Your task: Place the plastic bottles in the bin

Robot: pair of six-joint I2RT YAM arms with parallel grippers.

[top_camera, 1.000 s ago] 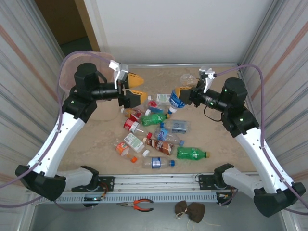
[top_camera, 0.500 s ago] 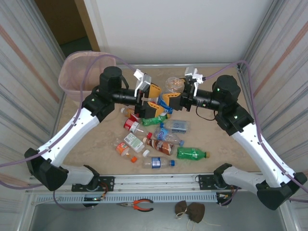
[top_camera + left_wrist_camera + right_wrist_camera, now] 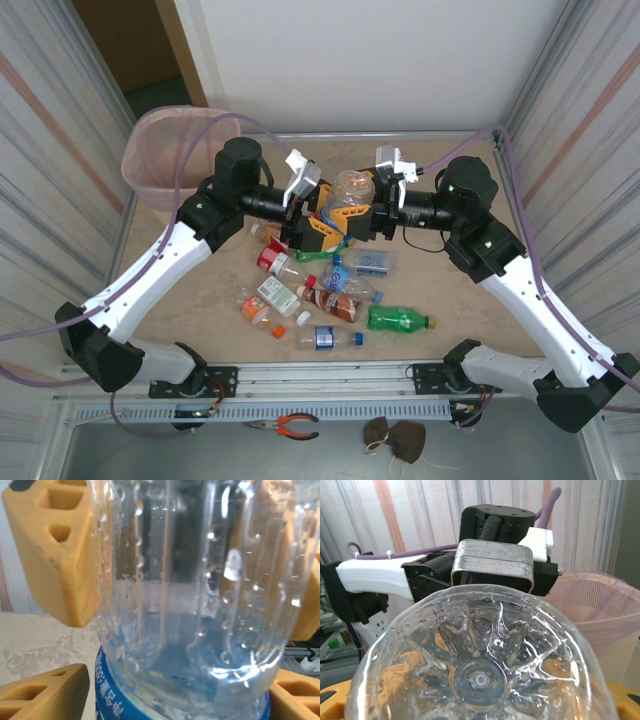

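Plastic bottles (image 3: 330, 300) nearest your bases, what of them?

They lie on their sides in a loose heap on the table (image 3: 200, 290), a dozen or so, clear and green, with coloured caps and labels.

And above the heap?

One clear bottle (image 3: 352, 188), blue-labelled and beaded with droplets inside, hangs aloft between my two arms. My right gripper (image 3: 356, 212) is clamped on it. My left gripper (image 3: 324, 218) has its yellow fingers (image 3: 40, 695) either side of it, but I cannot tell whether they press.

Which step is this, then?

A hand-over, I judge. Next my left must grip firmly before my right lets go, then carry it off to the bin (image 3: 150, 170), pale pink and ribbed, at the far left corner, well apart from us.
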